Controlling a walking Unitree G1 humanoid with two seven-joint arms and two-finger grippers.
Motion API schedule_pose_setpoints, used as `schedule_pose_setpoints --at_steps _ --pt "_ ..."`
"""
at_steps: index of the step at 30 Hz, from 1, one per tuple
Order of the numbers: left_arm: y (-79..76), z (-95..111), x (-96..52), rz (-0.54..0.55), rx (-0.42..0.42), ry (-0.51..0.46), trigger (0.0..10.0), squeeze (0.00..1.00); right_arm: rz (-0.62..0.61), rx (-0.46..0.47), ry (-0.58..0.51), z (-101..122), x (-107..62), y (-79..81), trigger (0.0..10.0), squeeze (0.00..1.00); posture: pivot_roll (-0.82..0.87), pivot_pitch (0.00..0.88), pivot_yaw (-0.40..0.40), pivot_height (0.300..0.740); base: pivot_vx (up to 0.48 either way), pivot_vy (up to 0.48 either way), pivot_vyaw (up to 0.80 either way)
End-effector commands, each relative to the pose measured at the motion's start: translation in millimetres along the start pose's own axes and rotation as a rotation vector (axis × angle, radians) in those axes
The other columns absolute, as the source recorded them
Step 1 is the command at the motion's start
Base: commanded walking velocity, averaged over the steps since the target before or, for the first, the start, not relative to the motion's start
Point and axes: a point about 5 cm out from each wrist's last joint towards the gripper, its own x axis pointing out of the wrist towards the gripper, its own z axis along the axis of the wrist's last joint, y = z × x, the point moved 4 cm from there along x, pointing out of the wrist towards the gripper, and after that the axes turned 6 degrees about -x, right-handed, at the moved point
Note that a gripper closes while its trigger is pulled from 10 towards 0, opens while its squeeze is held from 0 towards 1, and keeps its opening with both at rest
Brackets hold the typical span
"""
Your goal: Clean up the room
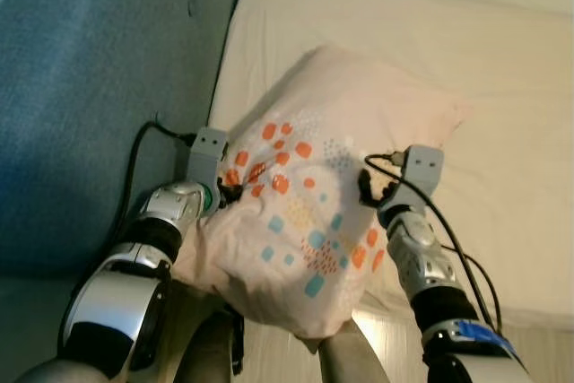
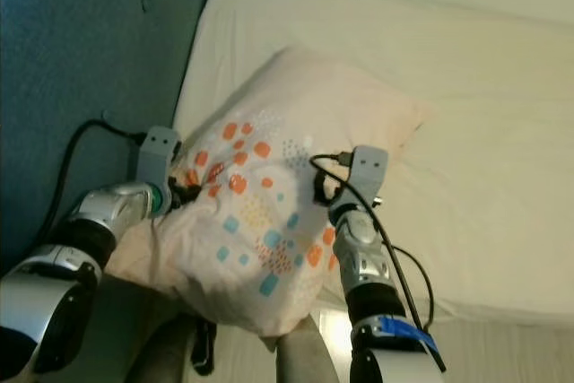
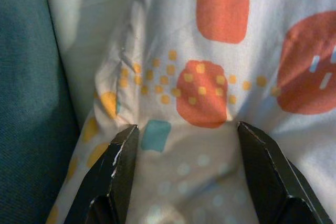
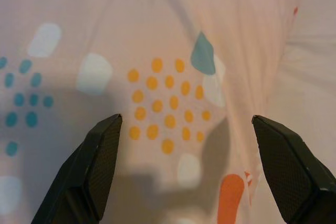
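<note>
I've got the spotted pillow over the bed, left end effector and right end effector both spread wide at its sides, left fingertips buried in fabric

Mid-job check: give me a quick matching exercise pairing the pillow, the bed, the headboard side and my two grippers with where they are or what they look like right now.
Things:
1. pillow
2. mattress
3. upholstered panel
4. left gripper
5. right gripper

Descriptions:
A. teal blue, on the robot's left
B. plain cream surface
C. fingers apart at the pillow's left side
D. pale with orange and teal spots
E. fingers apart at the pillow's right side

Pairs: 1-D, 2-B, 3-A, 4-C, 5-E
</note>
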Motion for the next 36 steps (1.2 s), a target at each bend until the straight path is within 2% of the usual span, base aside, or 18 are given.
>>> schedule_pose_setpoints --at_steps 1,2,4,5,6,7,8,9,12,14,16,22,23,26,27,29,30,36 --pt "-5.3 -41 4.9 -0.035 0.003 0.138 9.6 0.0 -0.067 0.011 0.089 -20 -1.2 -11.2 10.0 0.0 -0.01 0.371 0.014 0.74 0.0 0.0 0.0" --pt "-8.1 -45 5.6 -0.047 0.017 0.153 6.7 0.0 -0.091 0.013 0.117 -24 -0.7 -14.2 10.0 0.0 -0.01 0.37 0.014 0.74 0.0 0.0 0.0" --pt "-8.1 -45 5.6 -0.047 0.017 0.153 6.7 0.0 -0.091 0.013 0.117 -24 -0.7 -14.2 10.0 0.0 -0.01 0.37 0.014 0.74 0.0 0.0 0.0" --pt "-11.3 -49 6.1 -0.064 0.026 0.166 3.2 0.0 -0.098 0.028 0.149 -29 -0.7 -14.9 10.0 0.0 -0.01 0.368 0.014 0.74 0.0 0.0 0.0" --pt "-11.3 -49 6.1 -0.064 0.026 0.166 3.2 0.0 -0.098 0.028 0.149 -29 -0.7 -14.9 10.0 0.0 -0.01 0.368 0.014 0.74 0.0 0.0 0.0" --pt "-13.5 -51 6.5 -0.075 0.029 0.173 1.5 0.0 -0.099 0.039 0.173 -34 -1.1 -15.1 10.0 0.0 -0.01 0.367 0.014 0.74 0.0 0.0 0.0" --pt "-13.5 -51 6.5 -0.075 0.029 0.173 1.5 0.0 -0.099 0.039 0.173 -34 -1.1 -15.1 10.0 0.0 -0.01 0.367 0.014 0.74 0.0 0.0 0.0" --pt "-16.6 -53 6.9 -0.092 0.03 0.177 0.0 0.0 -0.098 0.074 0.198 -39 -2.0 -14.3 10.0 0.0 -0.01 0.367 0.014 0.74 0.0 0.0 0.0" --pt "-16.6 -53 6.9 -0.092 0.03 0.177 0.0 0.0 -0.098 0.074 0.198 -39 -2.0 -14.3 10.0 0.0 -0.01 0.367 0.014 0.74 0.0 0.0 0.0" --pt "-25.1 -51 7.6 -0.141 0.015 0.16 0.0 0.0 -0.059 0.179 0.252 -51 -4.0 -7.6 10.0 0.0 0.0 0.359 0.014 0.74 0.0 0.0 0.0" --pt "-25.1 -51 7.6 -0.141 0.015 0.16 0.0 0.0 -0.059 0.179 0.252 -51 -4.0 -7.6 10.0 0.0 0.0 0.359 0.014 0.74 0.0 0.0 0.0" --pt "-33.4 -34 5.0 -0.22 -0.051 0.115 0.0 0.0 0.135 0.526 0.452 -85 -17.7 30.0 8.8 0.0 0.02 0.357 0.014 0.74 0.0 0.0 0.0" --pt "-32.5 -32 4.4 -0.224 -0.058 0.108 0.0 0.0 0.139 0.511 0.49 -93 -21.6 30.7 5.2 0.0 0.03 0.356 0.014 0.74 0.0 0.0 0.0" --pt "-31.9 -31 4.0 -0.226 -0.062 0.104 0.0 0.0 0.141 0.496 0.515 -98 -24.3 30.9 4.7 0.0 0.03 0.356 0.014 0.74 0.0 0.0 0.0" --pt "-28.4 -28 3.1 -0.222 -0.07 0.096 0.0 0.0 0.139 0.449 0.546 -106 -28.4 28.3 3.1 0.0 0.04 0.354 0.014 0.74 0.0 0.0 0.0" --pt "-28.4 -28 3.1 -0.222 -0.07 0.096 0.0 0.0 0.139 0.449 0.546 -106 -28.4 28.3 3.1 0.0 0.04 0.354 0.014 0.74 0.0 0.0 0.0" --pt "-26.2 -28 2.8 -0.218 -0.074 0.094 0.0 0.0 0.132 0.45 0.549 -107 -28.3 25.8 0.0 0.0 0.04 0.353 0.015 0.74 0.0 0.0 0.0" --pt "-22.6 -28 2.2 -0.212 -0.084 0.091 0.0 0.0 0.134 0.48 0.529 -101 -23.9 20.7 0.0 0.0 0.04 0.348 0.015 0.74 0.0 0.0 0.0"
